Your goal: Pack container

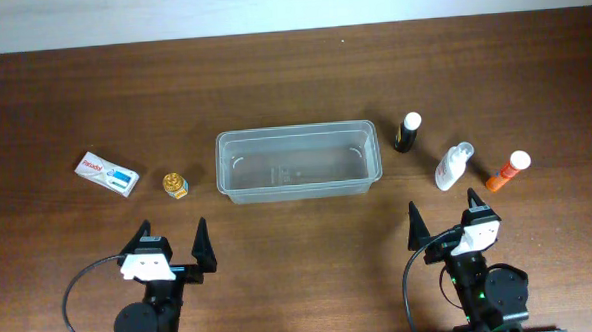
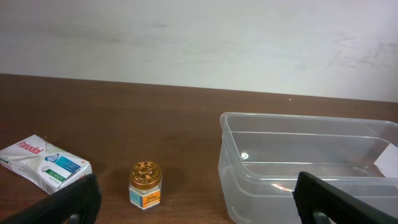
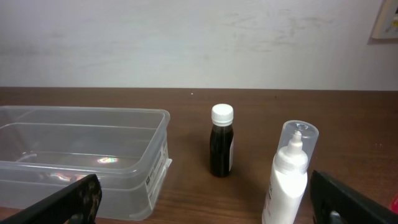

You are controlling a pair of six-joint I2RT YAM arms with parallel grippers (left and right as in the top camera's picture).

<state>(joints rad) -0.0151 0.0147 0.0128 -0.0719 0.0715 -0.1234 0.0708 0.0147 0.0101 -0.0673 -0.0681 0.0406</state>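
Observation:
The clear plastic container (image 1: 297, 163) stands empty at the table's middle; it also shows in the left wrist view (image 2: 311, 165) and the right wrist view (image 3: 81, 158). Left of it are a small gold-lidded jar (image 1: 176, 183) (image 2: 145, 184) and a white and blue box (image 1: 107, 173) (image 2: 43, 163). Right of it stand a dark bottle with a white cap (image 1: 407, 132) (image 3: 221, 149), a white spray bottle (image 1: 453, 165) (image 3: 289, 174) and an orange tube with a white cap (image 1: 506, 171). My left gripper (image 1: 175, 241) and right gripper (image 1: 443, 212) are open and empty, near the front edge.
A pale wall runs behind the table's far edge (image 1: 290, 31). Black cables (image 1: 76, 291) loop beside each arm base at the front.

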